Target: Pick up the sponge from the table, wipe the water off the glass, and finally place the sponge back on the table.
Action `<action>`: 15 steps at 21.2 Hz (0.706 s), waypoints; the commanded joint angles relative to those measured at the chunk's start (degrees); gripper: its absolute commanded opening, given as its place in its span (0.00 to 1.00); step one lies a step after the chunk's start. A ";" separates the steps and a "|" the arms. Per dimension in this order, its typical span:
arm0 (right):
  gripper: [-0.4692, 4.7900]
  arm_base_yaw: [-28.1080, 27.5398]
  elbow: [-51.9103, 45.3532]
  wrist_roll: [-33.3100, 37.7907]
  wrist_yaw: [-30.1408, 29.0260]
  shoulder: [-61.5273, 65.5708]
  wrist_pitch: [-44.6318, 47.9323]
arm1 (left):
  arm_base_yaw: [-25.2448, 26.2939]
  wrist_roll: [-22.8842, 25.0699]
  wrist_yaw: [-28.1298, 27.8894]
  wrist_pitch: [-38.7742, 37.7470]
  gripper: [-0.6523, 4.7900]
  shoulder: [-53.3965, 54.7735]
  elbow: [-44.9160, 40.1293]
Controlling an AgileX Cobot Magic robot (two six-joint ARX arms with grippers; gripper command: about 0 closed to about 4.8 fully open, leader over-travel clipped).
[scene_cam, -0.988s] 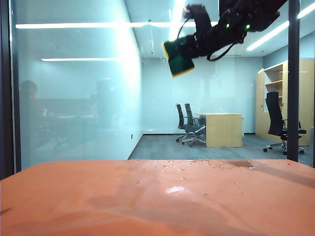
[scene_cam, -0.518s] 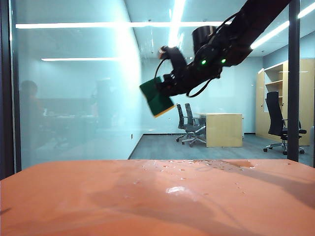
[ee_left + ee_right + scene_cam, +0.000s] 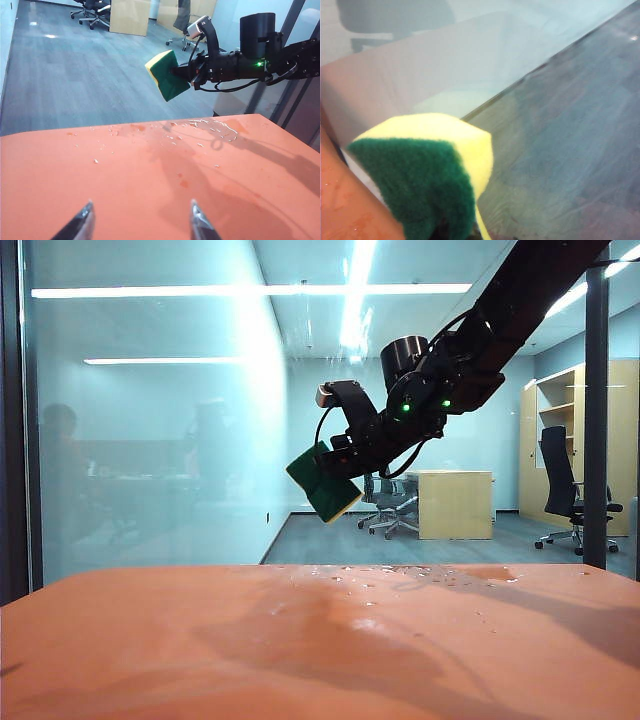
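Nearest, the left tool [image 3: 140,225] hangs low over the front of the table [image 3: 150,660], its 2 fingers spread wide w/ nothing between them. Table is plain matte orange, w/ soft dark shadows of the arm across its middle. Toward the far edge lies the water [image 3: 210,125]: small drops and thin streaks glinting white, plus a few scattered specks nearer the left.

Above that far edge, in the air, the right tool [image 3: 338,465] is clenched on the sponge [image 3: 322,483], yellow foam w/ a dark green layer, tilted, well clear of the table. In the right wrist view the sponge [image 3: 427,170] sits close in front of the glass [image 3: 150,440]; can't tell if it touches.

The glass is a tall bluish pane w/ dark frame bars at left and right; ceiling light strips reflect in it. Behind it, grey floor, a light-wood desk [image 3: 455,503], 2 office chairs [image 3: 385,495] beside it, another chair [image 3: 565,490] and a wooden cabinet [image 3: 560,440] at far right.
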 commanded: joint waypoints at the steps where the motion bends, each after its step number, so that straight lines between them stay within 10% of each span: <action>1: 0.08 0.02 0.35 -0.09 1.97 -0.57 3.85 | 0.00 0.26 -0.13 0.66 0.57 0.00 0.24; 15: 0.09 -0.72 6.10 -0.13 4.13 -6.36 0.37 | 0.02 0.26 -0.15 0.44 0.57 0.00 0.24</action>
